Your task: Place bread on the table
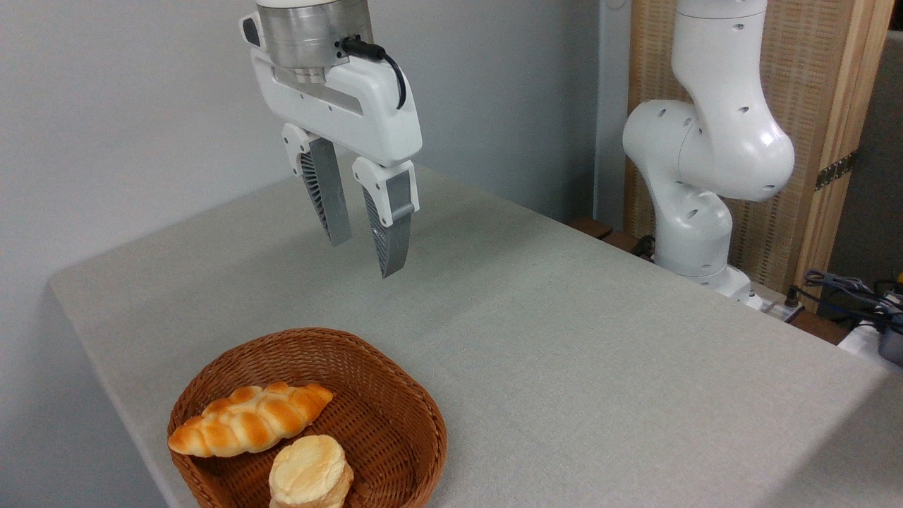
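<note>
In the single camera view we lose several things to the frame edges: the top of the wrist above the hand [367, 254] is cut off, the upper link of the white arm [712, 141] runs out of the picture, and the lower rim of the wicker basket [416, 409] drops below the bottom edge. The round pale bun [309, 471] is also clipped at its base, so we cannot see how it sits on the basket floor. A tangle of cables [846, 289] at the far right is too small to make out.

The hand hangs in the air above the worktop [600, 367], well apart from the basket and touching nothing. Its two ribbed grey fingers [326, 190] are spread with a clear gap between the tips, and they hold nothing.

The braided bread [247, 420] lies inside the basket along its left side, glossy golden-orange with paler creases and tapered ends, just behind the bun. The basket is brown woven wicker, shallow and round. The worktop is covered in light grey cloth with a rounded corner.
</note>
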